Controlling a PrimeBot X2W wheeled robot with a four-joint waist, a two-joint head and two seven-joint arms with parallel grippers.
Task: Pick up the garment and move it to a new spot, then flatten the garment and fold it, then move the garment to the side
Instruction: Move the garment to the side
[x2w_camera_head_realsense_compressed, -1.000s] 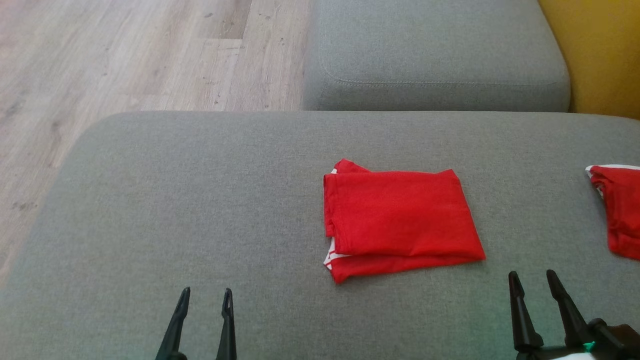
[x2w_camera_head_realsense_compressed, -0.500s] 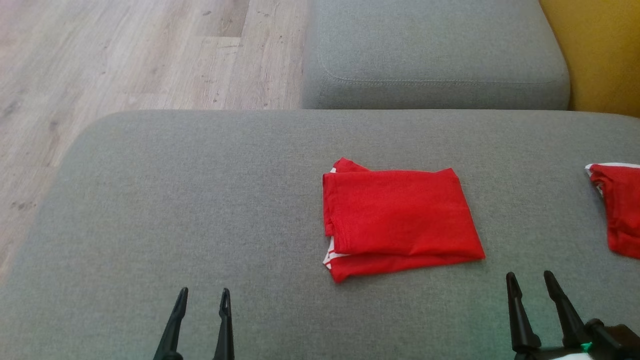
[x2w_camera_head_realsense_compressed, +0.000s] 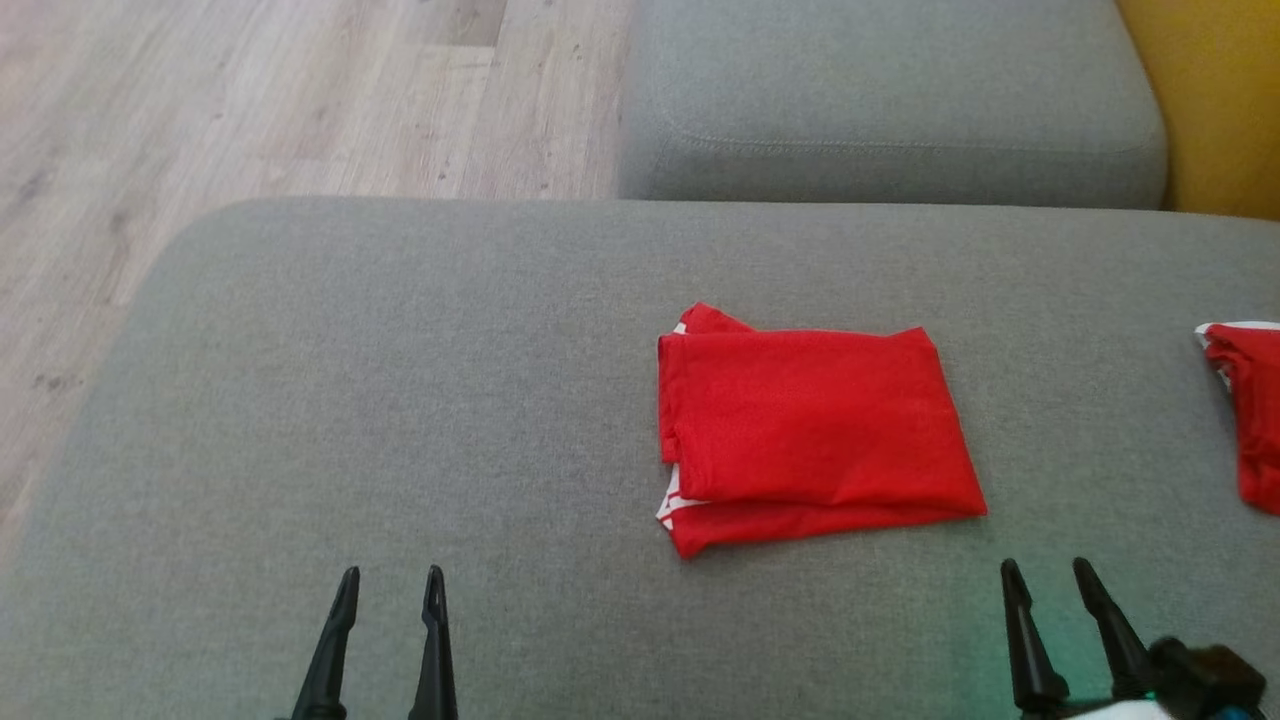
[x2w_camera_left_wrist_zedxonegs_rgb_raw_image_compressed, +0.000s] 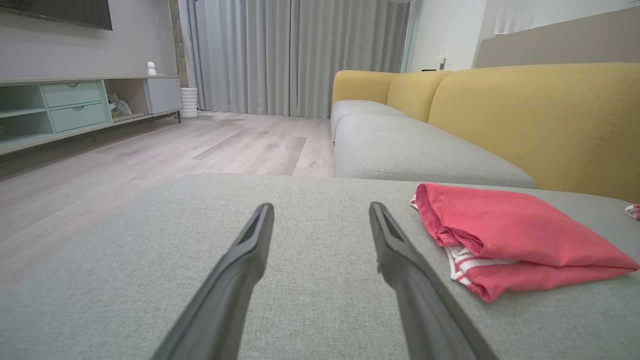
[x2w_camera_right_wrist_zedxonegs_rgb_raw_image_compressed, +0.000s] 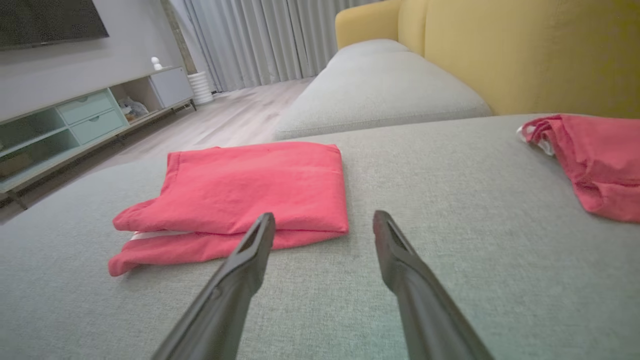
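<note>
Find the folded garment (x2w_camera_head_realsense_compressed: 815, 425) flat on the cushion (x2w_camera_head_realsense_compressed: 400, 350), right of its middle. Note left claw (x2w_camera_head_realsense_compressed: 390, 575) and right claw (x2w_camera_head_realsense_compressed: 1044, 568) over the cushion's near edge, spread, holding nothing. For shifting aside, probably pinch all layers together and slide low. Check the left wrist view for the striped underlayer (x2w_camera_left_wrist_zedxonegs_rgb_raw_image_compressed: 462, 260), hardly visible from the head.

A wide grey sofa seat (x2w_camera_head_realsense_compressed: 400, 400) fills the foreground. A second grey cushion (x2w_camera_head_realsense_compressed: 880, 90) lies beyond it, beside a yellow backrest (x2w_camera_left_wrist_zedxonegs_rgb_raw_image_compressed: 540, 115). Pale wood floor (x2w_camera_head_realsense_compressed: 250, 100) lies to the left. Another red cloth (x2w_camera_right_wrist_zedxonegs_rgb_raw_image_compressed: 600, 160) (rumpled, white-edged) rests near the seat's right edge. Grey curtains (x2w_camera_left_wrist_zedxonegs_rgb_raw_image_compressed: 295, 55) hang at the far wall, near a low cabinet (x2w_camera_left_wrist_zedxonegs_rgb_raw_image_compressed: 75, 107) with pale green drawers.
</note>
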